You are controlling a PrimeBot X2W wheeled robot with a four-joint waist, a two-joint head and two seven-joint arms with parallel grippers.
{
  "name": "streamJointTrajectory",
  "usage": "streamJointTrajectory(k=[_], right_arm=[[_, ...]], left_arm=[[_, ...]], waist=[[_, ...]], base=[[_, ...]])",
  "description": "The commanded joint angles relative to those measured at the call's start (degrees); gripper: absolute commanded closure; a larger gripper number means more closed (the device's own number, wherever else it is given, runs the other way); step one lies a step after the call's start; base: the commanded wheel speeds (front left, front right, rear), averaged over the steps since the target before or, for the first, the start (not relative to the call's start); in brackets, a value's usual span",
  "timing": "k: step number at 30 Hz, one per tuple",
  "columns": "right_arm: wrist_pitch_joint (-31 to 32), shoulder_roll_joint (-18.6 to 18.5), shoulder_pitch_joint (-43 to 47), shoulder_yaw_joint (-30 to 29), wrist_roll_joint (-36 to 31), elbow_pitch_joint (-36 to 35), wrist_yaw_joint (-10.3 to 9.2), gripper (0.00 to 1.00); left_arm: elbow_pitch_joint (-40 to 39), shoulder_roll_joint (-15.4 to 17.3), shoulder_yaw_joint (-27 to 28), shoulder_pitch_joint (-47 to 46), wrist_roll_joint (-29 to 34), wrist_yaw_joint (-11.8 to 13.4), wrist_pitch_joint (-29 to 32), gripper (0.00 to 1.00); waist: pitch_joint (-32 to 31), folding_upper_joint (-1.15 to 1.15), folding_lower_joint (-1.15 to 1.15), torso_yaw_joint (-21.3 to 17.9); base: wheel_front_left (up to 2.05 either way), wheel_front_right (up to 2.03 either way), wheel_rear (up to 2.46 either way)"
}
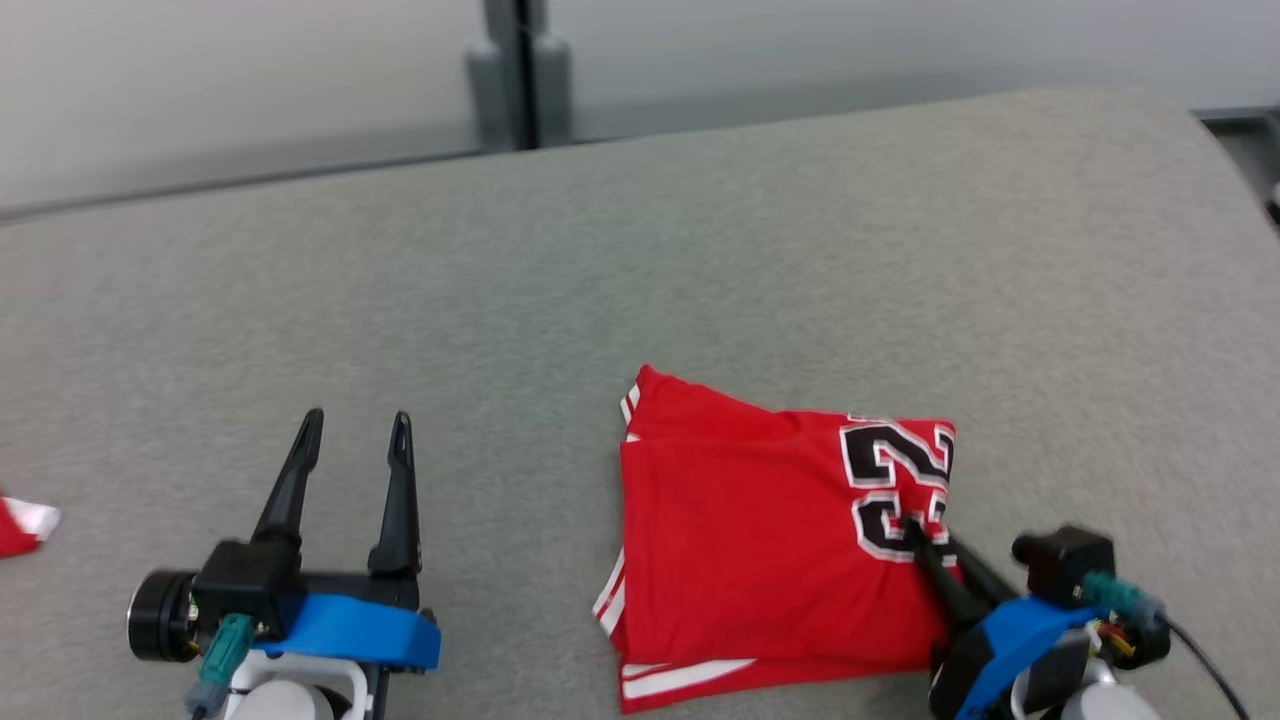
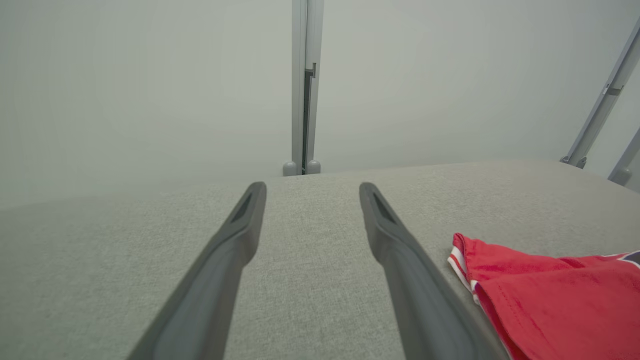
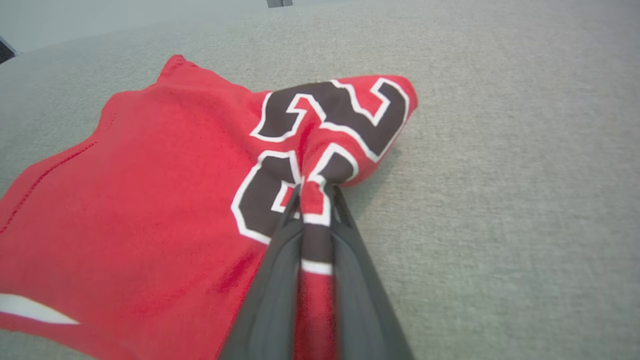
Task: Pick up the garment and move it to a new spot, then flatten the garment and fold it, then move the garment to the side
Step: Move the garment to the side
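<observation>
Garment (image 3: 150,200) edge pinched in right pincer (image 3: 314,200); left pincer (image 1: 358,440) gapes.

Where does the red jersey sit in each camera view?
Head view: red jersey lower centre-right, on the grey surface.
Left wrist view: lower right corner.
Right wrist view: left and centre, pinched by the right gripper.
Shared landmark: grey post behind the surface's far edge.

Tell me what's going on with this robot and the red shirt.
The robot's right gripper is shut on a pinch of the folded red jersey, near its black number, as the jersey lies on the grey surface. The left gripper stands open beside it, apart from the cloth and holding nothing.
</observation>
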Motion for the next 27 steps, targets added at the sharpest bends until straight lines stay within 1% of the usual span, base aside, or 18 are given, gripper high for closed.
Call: streamJointTrajectory(k=[1, 3, 7, 12, 17, 22, 27], right_arm=[[-0.3, -1.1, -2.3, -0.1, 0.5, 0.1, -0.01, 1.0], [-0.8, -2.4, -5.8, -0.2, 1.2, 1.3, -0.01, 1.0], [-2.2, -5.2, -12.1, -1.9, 1.7, 4.3, -0.01, 1.0], [-4.1, -9.7, -20.7, -5.7, 0.4, 9.5, -0.01, 1.0], [-4.7, -13.9, -25.7, -11.1, -2.5, 12.7, -0.02, 1.0], [-4.4, -15.8, -28.3, -14.8, -5.0, 14.1, -0.02, 1.0], [-4.2, -16.3, -30.2, -18.9, -7.6, 14.4, -0.02, 1.0]], left_arm=[[-0.8, 0.4, -0.2, -0.9, 0.4, 0.1, 0.3, 0.0], [-2.0, 0.9, -0.6, -2.4, 1.1, -0.2, 0.8, 0.0], [-4.3, 1.6, -1.2, -5.6, 2.2, -0.7, 1.6, 0.0], [-6.3, 2.0, -2.1, -10.1, 3.2, -1.9, 2.3, 0.0], [-7.5, 1.8, -3.2, -13.8, 4.3, -2.7, 2.2, 0.0], [-7.7, 1.7, -3.9, -15.6, 4.9, -3.3, 1.9, 0.0], [-7.4, 1.6, -4.7, -17.3, 5.4, -3.8, 1.5, 0.0]], waist=[[0.0, 0.0, 0.0, -2.2], [2.5, 0.0, 0.0, -3.8], [7.1, 0.0, 0.0, -4.4], [12.7, 0.0, 0.0, -3.3], [16.3, 0.0, 0.0, -1.8], [18.0, 0.0, 0.0, -1.2], [19.4, 0.0, 0.0, -0.7]], base=[[0.0, 0.0, 0.0], [0.0, 0.0, 0.0], [0.0, 0.0, 0.0], [0.0, 0.0, 0.0], [0.0, 0.0, 0.0], [0.0, 0.0, 0.0], [0.0, 0.0, 0.0]])
